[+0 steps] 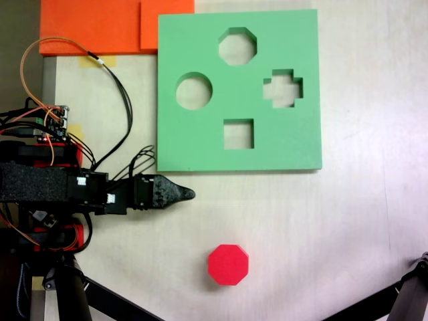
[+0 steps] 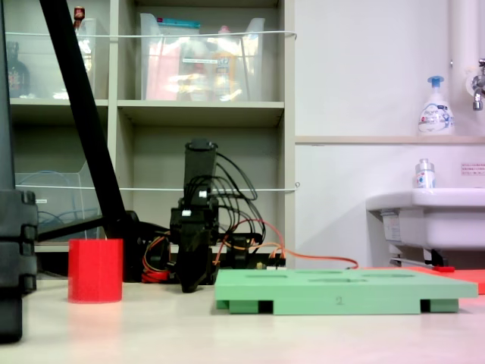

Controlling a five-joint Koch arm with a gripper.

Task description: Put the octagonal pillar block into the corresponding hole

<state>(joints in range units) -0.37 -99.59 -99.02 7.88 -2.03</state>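
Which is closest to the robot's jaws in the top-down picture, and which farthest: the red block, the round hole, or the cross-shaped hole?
Measured from the gripper tip in the top-down fixed view:
1. Red block, below and right of the tip.
2. Round hole, straight above it, in the green board.
3. Cross-shaped hole, up and far right.

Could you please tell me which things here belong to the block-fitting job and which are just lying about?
Job: red block, octagonal hole in the green board, gripper.

Lying about: orange foam sheets, round hole, cross hole, square hole, soap bottle, sink.
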